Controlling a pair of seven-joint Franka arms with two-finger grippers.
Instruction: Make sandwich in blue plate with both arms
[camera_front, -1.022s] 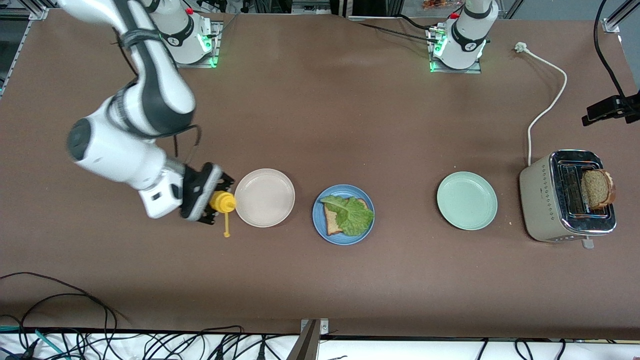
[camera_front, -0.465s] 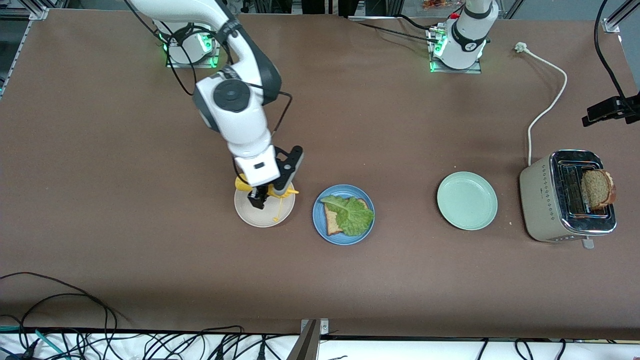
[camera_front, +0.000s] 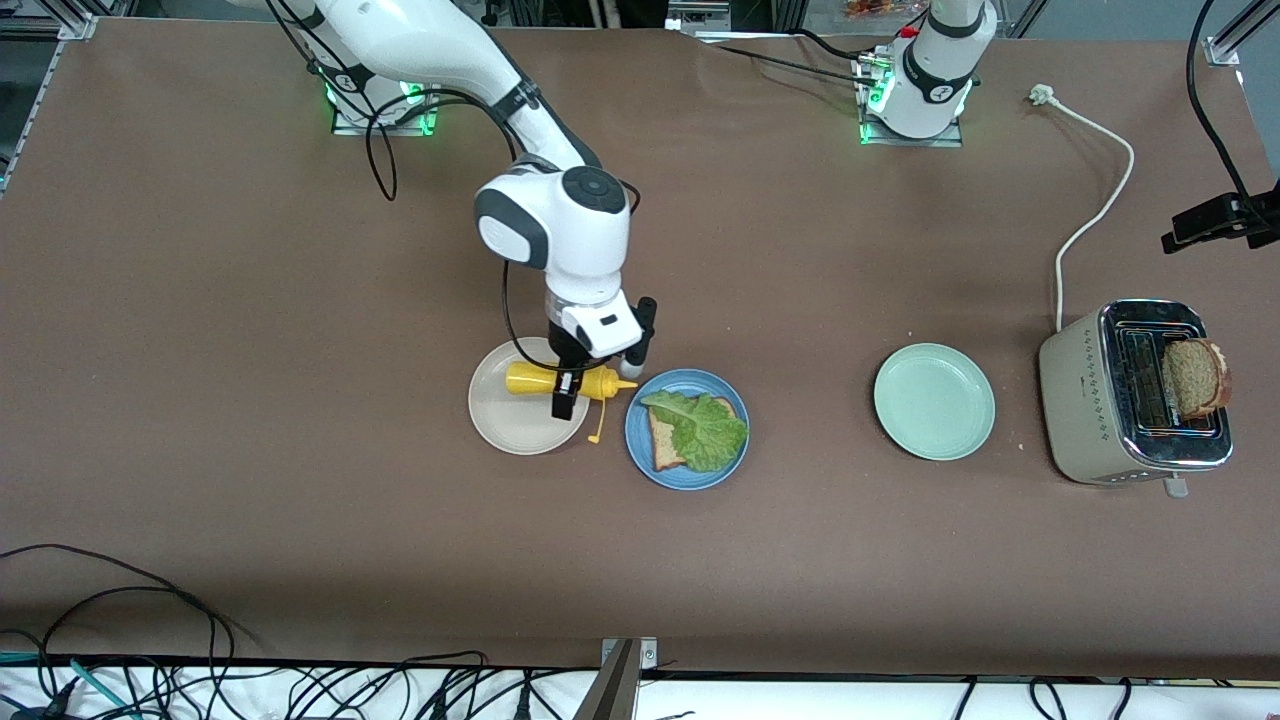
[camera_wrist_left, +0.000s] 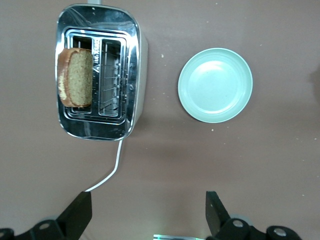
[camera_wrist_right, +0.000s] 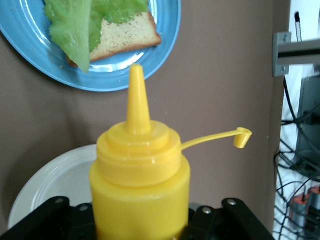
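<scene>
The right gripper pinches a yellow mustard bottle over the beige plate, nozzle toward the blue plate — overshooting could soil its lettuce; left gripper waits, jaws spread

Right hand clamped shut, arm stretched out and bent downward, left hand spread wide, waiting

I see a brown surface. On it: beige plate, blue plate, mint plate. Toaster sits at the left arm's end.
</scene>
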